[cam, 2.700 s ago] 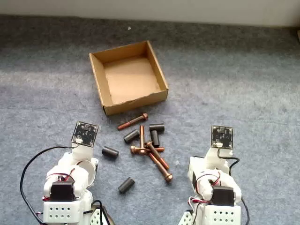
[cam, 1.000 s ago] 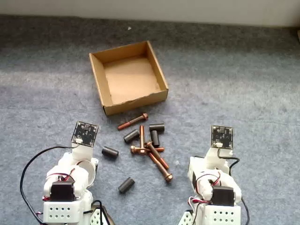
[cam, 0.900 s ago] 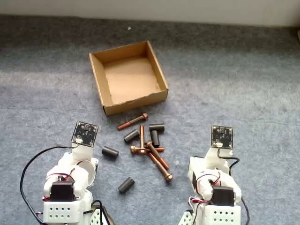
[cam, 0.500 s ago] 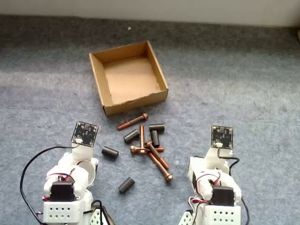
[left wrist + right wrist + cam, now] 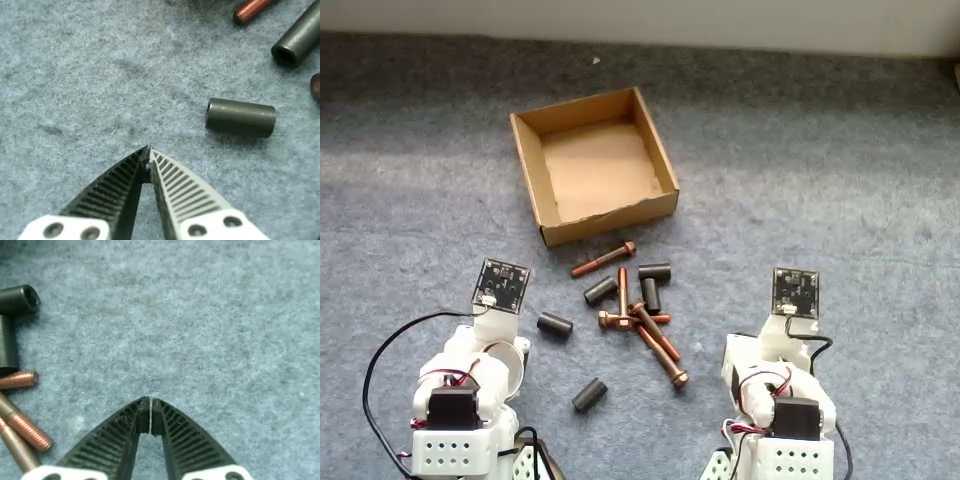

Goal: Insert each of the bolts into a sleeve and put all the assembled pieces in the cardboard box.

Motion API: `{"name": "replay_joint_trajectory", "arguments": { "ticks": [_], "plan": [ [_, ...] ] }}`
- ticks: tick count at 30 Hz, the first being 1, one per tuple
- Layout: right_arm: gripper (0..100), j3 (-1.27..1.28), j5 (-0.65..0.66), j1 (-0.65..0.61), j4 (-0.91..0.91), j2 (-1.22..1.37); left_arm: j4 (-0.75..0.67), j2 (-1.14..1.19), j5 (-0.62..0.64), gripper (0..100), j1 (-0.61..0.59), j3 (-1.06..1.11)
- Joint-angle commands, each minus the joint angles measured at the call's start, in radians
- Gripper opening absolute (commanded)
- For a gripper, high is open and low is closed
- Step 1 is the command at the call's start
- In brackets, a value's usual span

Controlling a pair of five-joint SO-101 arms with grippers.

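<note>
Several copper-coloured bolts [image 5: 640, 320] and several black sleeves [image 5: 654, 271] lie loose on the grey carpet, between the two arms and the cardboard box [image 5: 534, 183]. The box holds nothing. My left gripper [image 5: 148, 156] is shut with nothing in it, low over bare carpet, a short way from one lying sleeve [image 5: 241, 117]. A second sleeve [image 5: 299, 37] and a bolt tip [image 5: 252, 10] lie farther off. My right gripper [image 5: 150, 407] is also shut with nothing held, over bare carpet, with two sleeves [image 5: 17, 300] and bolts [image 5: 25, 427] off to one side.
The left arm [image 5: 470, 400] and right arm [image 5: 780, 410] sit folded back at the near edge of the carpet. One sleeve [image 5: 589, 394] lies apart between the arm bases, another [image 5: 555, 324] close to the left arm. A pale wall strip runs along the far edge.
</note>
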Motion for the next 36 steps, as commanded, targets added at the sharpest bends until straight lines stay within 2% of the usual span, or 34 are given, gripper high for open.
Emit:
{"name": "replay_joint_trajectory", "arguments": {
  "ticks": [1,5,8,13,19,24,29,36],
  "plan": [
    [2.0,0.111,0.002,0.013,-0.087,-0.012,0.0,-0.008,-0.011,1,-0.021,-0.004],
    [2.1,0.111,0.169,0.012,-0.208,-0.012,-0.002,-0.01,-0.011,1,-0.127,-0.018],
    [2.4,0.073,0.247,0.012,-0.285,-0.008,-0.057,-0.01,-0.011,1,-0.214,-0.007],
    [10.8,-0.099,0.264,-0.002,-0.236,-0.002,-0.078,-0.01,-0.011,1,-0.236,0.015],
    [10.5,-0.369,0.316,-0.154,-0.096,0.128,-0.078,-0.01,-0.011,1,-0.24,0.015],
    [10.5,-0.552,0.299,-0.269,-0.056,0.473,-0.078,-0.01,-0.011,1,-0.242,0.012],
    [10.5,-0.71,0.163,-0.404,-0.062,0.791,-0.078,-0.01,-0.011,1,-0.242,0.012],
    [10.5,-0.917,0.037,-0.533,-0.062,1.118,-0.078,-0.008,-0.011,1,-0.242,0.012]
  ]
}}
